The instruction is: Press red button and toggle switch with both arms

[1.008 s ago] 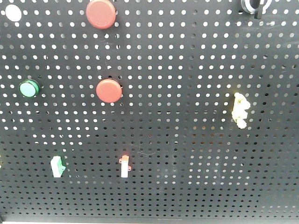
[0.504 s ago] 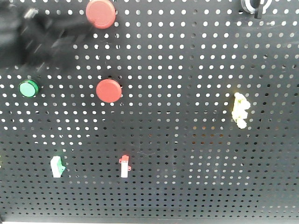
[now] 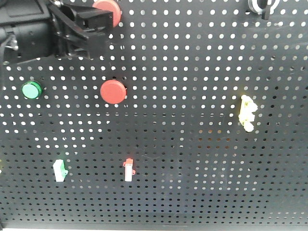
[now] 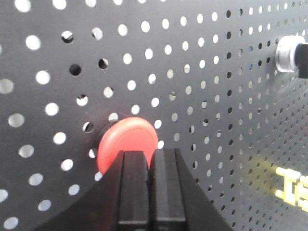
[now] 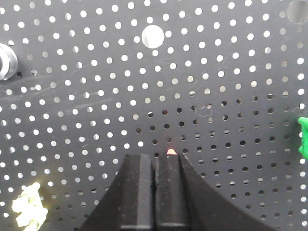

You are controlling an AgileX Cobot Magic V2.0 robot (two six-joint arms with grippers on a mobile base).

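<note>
An upper red button and a lower red button sit on the black pegboard. A small red-and-white toggle switch is mounted below them. My black left arm reaches in from the upper left. My left gripper is shut, its tips over the upper red button. In the left wrist view the shut left gripper covers the lower part of a red button; contact is unclear. My right gripper is shut, with the red toggle tip peeking just above its right finger.
On the board are a green button, a green toggle, a yellow switch and a knob at the top right. The right wrist view shows a yellow part, a green part and a large hole.
My left arm has come into the front view from the upper left and now stands sharp with its tips at the upper red button. The switches and other buttons have not moved.
</note>
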